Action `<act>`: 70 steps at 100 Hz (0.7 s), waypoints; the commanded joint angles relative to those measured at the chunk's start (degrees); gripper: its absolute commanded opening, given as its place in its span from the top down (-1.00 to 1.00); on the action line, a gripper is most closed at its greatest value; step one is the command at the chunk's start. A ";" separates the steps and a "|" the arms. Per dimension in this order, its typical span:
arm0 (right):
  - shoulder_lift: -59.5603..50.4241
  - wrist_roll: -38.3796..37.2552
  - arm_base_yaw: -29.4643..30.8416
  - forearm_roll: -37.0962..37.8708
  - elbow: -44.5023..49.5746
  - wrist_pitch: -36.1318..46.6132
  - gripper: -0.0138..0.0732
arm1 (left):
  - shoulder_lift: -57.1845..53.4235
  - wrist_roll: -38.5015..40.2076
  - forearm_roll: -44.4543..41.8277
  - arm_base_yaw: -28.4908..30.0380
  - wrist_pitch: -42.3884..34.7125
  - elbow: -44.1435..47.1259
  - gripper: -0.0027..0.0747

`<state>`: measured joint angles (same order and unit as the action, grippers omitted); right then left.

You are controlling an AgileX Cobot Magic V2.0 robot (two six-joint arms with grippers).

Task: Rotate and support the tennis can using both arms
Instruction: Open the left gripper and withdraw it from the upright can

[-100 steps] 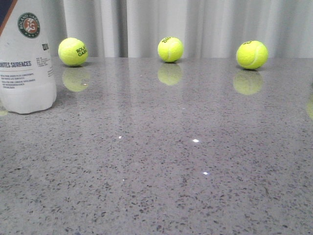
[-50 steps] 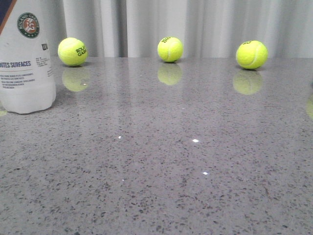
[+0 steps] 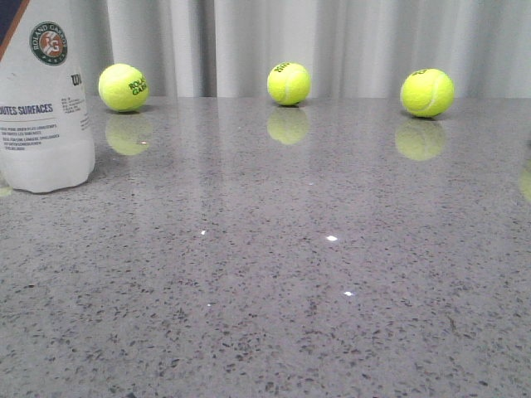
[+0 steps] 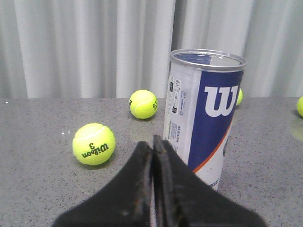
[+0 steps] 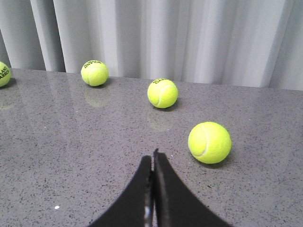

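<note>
The tennis can [image 3: 43, 99] stands upright at the far left of the table in the front view, its translucent-white base and round Roland Garros badge showing. In the left wrist view the tennis can [image 4: 203, 113] shows its navy section, white "W", orange stripe and open silver rim. My left gripper [image 4: 152, 142] is shut and empty, its tips just in front of the can's lower side; contact cannot be told. My right gripper [image 5: 153, 156] is shut and empty above bare table, away from the can. Neither gripper shows in the front view.
Three tennis balls [image 3: 123, 87] [image 3: 289, 83] [image 3: 426, 92] lie along the table's back edge before a white curtain. A Wilson ball [image 4: 93, 144] lies near the left gripper. A ball [image 5: 209, 142] lies close to the right gripper, others [image 5: 162, 93] beyond it.
</note>
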<state>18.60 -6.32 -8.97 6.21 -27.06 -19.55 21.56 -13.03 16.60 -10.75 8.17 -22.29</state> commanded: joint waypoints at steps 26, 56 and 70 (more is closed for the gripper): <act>0.30 0.08 0.33 0.76 -1.43 4.75 0.84 | 0.32 0.49 0.86 -0.30 -4.88 -1.52 0.99; 0.30 0.08 0.33 0.76 -1.43 4.75 0.84 | 0.32 0.49 0.86 -0.30 -4.88 -1.52 0.99; 0.30 0.08 0.33 0.76 -1.43 4.75 0.84 | 0.32 0.49 0.86 -0.30 -5.29 -1.52 0.99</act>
<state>18.60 -6.32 -8.97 6.21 -27.06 -19.55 21.56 -13.03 16.68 -10.75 8.05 -22.29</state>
